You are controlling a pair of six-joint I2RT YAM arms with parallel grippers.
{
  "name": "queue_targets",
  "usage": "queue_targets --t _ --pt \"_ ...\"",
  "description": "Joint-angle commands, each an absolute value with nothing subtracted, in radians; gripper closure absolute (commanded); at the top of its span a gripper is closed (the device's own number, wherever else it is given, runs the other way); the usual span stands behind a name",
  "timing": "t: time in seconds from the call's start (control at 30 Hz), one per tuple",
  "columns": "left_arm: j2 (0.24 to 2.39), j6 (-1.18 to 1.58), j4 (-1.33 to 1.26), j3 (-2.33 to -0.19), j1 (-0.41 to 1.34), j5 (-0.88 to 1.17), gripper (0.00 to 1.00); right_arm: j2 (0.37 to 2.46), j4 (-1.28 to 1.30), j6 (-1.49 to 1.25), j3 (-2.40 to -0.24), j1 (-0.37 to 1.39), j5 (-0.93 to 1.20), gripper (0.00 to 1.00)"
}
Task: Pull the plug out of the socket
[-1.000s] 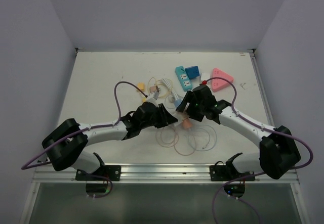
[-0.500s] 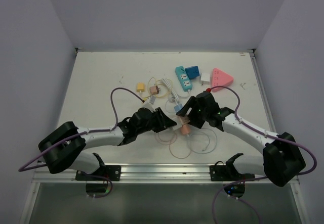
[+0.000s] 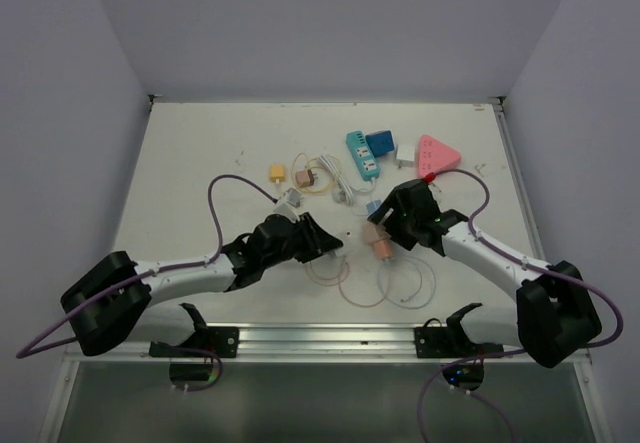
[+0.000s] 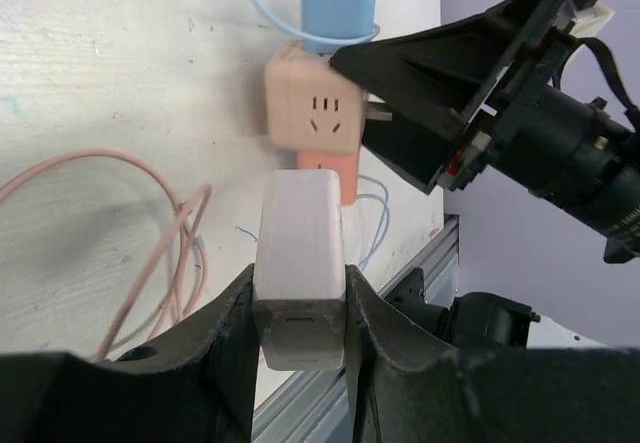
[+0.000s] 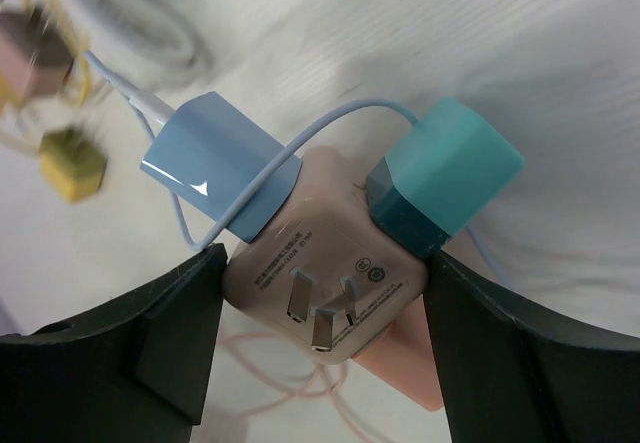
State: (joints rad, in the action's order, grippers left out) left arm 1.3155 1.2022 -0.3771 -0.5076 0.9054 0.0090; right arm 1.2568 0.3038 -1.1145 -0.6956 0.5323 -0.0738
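Between the two arms, near the front of the table (image 3: 200,163), your left gripper (image 4: 300,288) is clenched on the plug (image 4: 300,243), a pale, blocky adapter pinched flat between both fingers with its far end sticking out past the tips. From the left wrist view that end sits just beside the socket's orange lower part, and you cannot tell there whether they touch. From above, a gap shows between the left gripper and the socket.

Your right gripper (image 5: 322,263) is clamped on the socket (image 5: 330,253), a peach cube, one finger on each side, with its metal prongs facing the wrist camera. A blue plug (image 5: 215,168) and a teal plug (image 5: 445,178) sit in two of its other faces. Loops of pink cable (image 4: 188,223) lie on the table below and to the left of the plug.
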Motion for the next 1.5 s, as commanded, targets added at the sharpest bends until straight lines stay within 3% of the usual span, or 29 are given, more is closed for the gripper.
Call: queue_targets --t 0.0,0.33,0.5,0.77,1.07,1.17,1.47 --pt "1.235 1.220 -0.350 -0.499 0.902 -0.043 1.00 1.262 0.348 -1.103 -0.690 0.479 -0.319 1.00" --pt "1.186 1.148 -0.266 -0.518 0.870 -0.071 1.00 1.220 0.331 -1.027 -0.712 0.457 -0.278 1.00" --pt "1.224 1.030 -0.241 -0.563 0.625 0.096 1.00 1.172 0.334 -0.917 -0.733 0.456 -0.230 1.00" --pt "1.482 0.830 -0.178 -0.840 0.387 0.251 1.00 1.080 0.359 -0.713 -0.768 0.456 -0.149 1.00" --pt "1.788 0.770 -0.184 -1.112 0.316 0.340 0.96 1.025 0.331 -0.623 -0.759 0.456 -0.037 1.00" --pt "1.861 0.749 -0.163 -1.182 0.313 0.348 0.91 1.023 0.328 -0.586 -0.767 0.456 -0.005 1.00" --pt "1.862 0.706 -0.092 -1.203 0.307 0.304 0.56 1.058 0.310 -0.491 -0.801 0.457 0.130 1.00"
